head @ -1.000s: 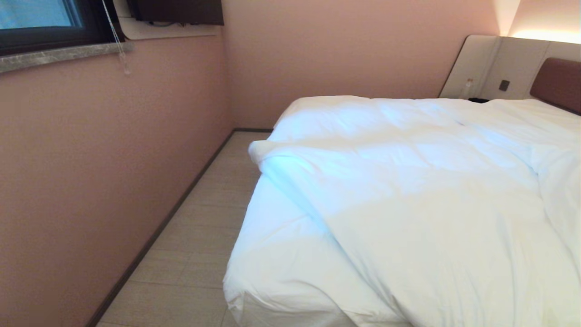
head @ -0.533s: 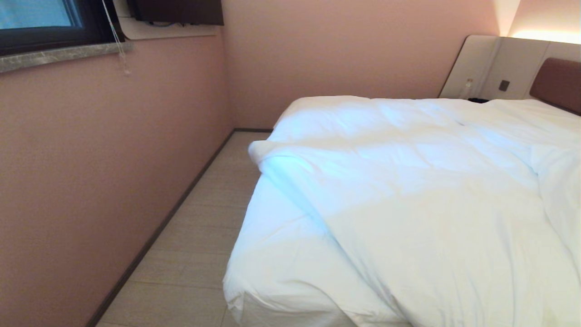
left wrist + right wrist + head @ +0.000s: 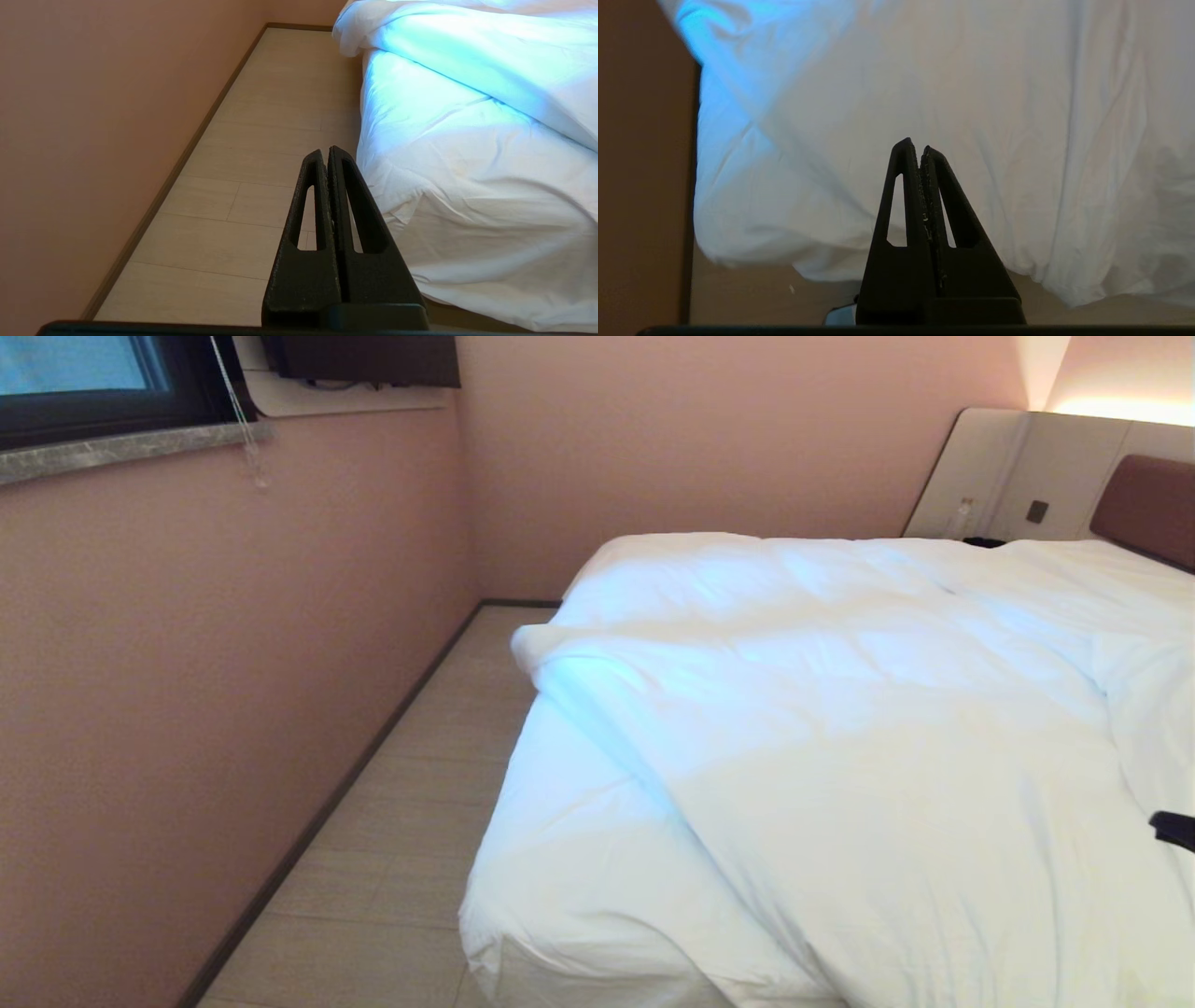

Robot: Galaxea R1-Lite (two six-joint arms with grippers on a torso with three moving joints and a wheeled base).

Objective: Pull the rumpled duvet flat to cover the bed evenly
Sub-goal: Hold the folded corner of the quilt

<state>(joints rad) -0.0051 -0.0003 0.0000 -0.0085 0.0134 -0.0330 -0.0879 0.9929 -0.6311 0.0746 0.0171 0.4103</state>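
**Duvet askew, both grippers closed and empty**

The thick, puffy white duvet (image 3: 887, 728) lies rumpled and slantwise across the large low bed with its white mattress (image 3: 560, 859). Its folded edge runs diagonally, leaving the near left corner of the mattress sheet bare. One duvet corner (image 3: 527, 649) pokes past the bed's left side. At the foot, the duvet hangs over the edge.

Between the bed and the pink wall (image 3: 215, 709) runs a strip of pale wood-plank floor (image 3: 411, 821).

The black left gripper (image 3: 327, 154) hangs above that floor beside the mattress corner, fingers pressed together, gripping nothing. The black right gripper (image 3: 916, 145) points at the duvet's draped foot edge, fingers likewise together and empty; its tip shows at the head view's right edge (image 3: 1174, 829).
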